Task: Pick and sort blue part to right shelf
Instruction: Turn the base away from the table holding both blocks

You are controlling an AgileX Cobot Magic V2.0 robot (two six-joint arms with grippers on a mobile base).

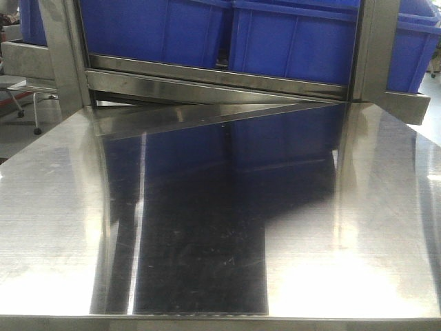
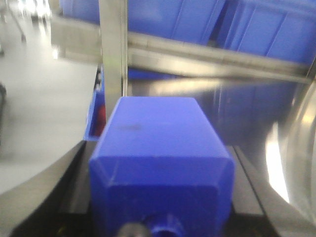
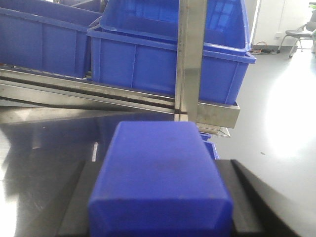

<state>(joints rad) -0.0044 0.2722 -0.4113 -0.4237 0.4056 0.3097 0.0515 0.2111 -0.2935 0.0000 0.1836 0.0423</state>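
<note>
In the right wrist view the blue part [image 3: 160, 173], a bright-blue box-shaped block, fills the gap between the black fingers [image 3: 74, 202] of my right gripper [image 3: 160, 190], which is shut on it. Its knob is hidden. Straight ahead stands the right shelf [image 3: 98, 91], a steel rack carrying large blue bins [image 3: 158, 64]. My left gripper [image 2: 160, 168] is shut on a similar blue block [image 2: 158, 143] with a round holed knob [image 2: 164, 226] at its near end. The front view shows the shelf [image 1: 220, 81] but neither gripper nor either block.
A polished steel table [image 1: 62, 221] stretches from the near edge to the rack's lower crossbar. Upright steel posts [image 3: 191, 54] [image 2: 113, 49] stand ahead of each gripper. A smaller blue bin [image 2: 94, 118] sits low beside the left post. Open floor [image 3: 281, 108] lies to the right.
</note>
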